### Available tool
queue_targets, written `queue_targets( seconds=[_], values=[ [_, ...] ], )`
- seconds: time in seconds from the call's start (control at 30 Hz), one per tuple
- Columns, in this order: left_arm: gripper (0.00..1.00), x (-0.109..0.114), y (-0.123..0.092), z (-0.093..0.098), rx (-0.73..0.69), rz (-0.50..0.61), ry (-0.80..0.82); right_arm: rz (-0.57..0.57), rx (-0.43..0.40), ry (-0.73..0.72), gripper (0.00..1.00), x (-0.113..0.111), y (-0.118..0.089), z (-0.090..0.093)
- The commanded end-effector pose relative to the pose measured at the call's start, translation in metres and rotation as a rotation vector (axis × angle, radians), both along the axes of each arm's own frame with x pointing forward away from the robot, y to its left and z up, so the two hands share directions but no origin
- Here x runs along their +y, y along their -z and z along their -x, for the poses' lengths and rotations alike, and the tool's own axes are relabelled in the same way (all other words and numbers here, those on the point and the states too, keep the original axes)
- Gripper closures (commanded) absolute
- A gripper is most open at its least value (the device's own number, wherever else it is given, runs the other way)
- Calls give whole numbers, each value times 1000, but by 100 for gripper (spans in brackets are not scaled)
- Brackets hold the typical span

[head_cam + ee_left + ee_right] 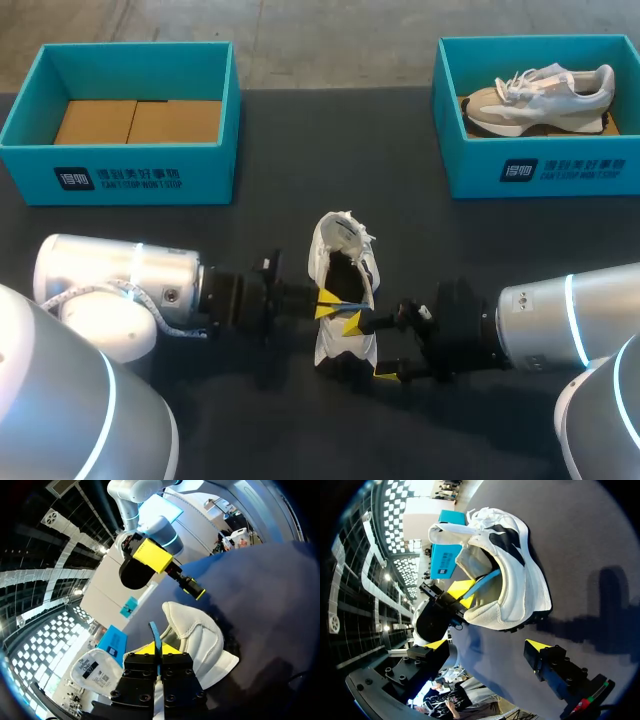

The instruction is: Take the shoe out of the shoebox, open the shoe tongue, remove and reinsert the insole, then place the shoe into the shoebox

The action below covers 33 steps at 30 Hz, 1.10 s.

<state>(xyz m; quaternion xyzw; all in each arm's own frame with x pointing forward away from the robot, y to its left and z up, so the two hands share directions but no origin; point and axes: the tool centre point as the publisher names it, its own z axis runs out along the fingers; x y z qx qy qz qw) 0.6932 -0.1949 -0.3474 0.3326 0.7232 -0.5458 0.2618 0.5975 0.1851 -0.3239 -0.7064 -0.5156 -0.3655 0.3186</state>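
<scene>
Centrally, white shoe (343, 262) on dark table (300, 140); left claw (328, 305) pinching blue insole (482, 586); right claw (368, 347) released.

bare table (335, 150) between left box (130, 175) and right box (540, 170), white shoe (343, 290) mid-table

I see only a blue edge of the insole (155, 632); the rest sits hidden inside the white shoe (200, 635). My left tool's yellow tips show beyond its black body, and the right shoebox (540, 170) is cut by the head view's edge.
</scene>
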Motion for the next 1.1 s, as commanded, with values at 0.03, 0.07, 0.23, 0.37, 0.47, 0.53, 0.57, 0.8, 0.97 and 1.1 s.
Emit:
queue_targets(
  seconds=[0.03,0.07,0.23,0.37,0.47,0.53,0.57,0.8,0.97,1.1],
  values=[
    [100,-8,5,-8,2,-15,-2,-1,0,-1,0,-2,-1,1],
    [100,-8,6,-10,2,-16,-4,-1,0,-1,0,-2,-1,1],
    [100,-7,6,-11,10,-19,-14,-1,0,-1,0,-2,-1,1],
    [83,-4,2,-8,23,-12,-15,-1,0,-1,0,-2,-1,1],
    [72,-1,-1,-5,38,-5,-16,-1,0,-1,0,-2,-1,1],
    [72,0,-4,-3,41,-2,-16,-1,0,-1,0,-2,-1,1],
    [73,0,-5,-2,42,1,-14,-1,0,-1,0,-2,-1,1],
    [81,1,-11,3,52,20,-6,-1,0,-1,0,-2,-1,1],
    [84,3,-13,6,67,21,3,-1,0,-1,0,-2,-1,1],
    [81,3,-12,10,79,8,17,-1,0,-1,0,-2,-1,1]
  ],
)
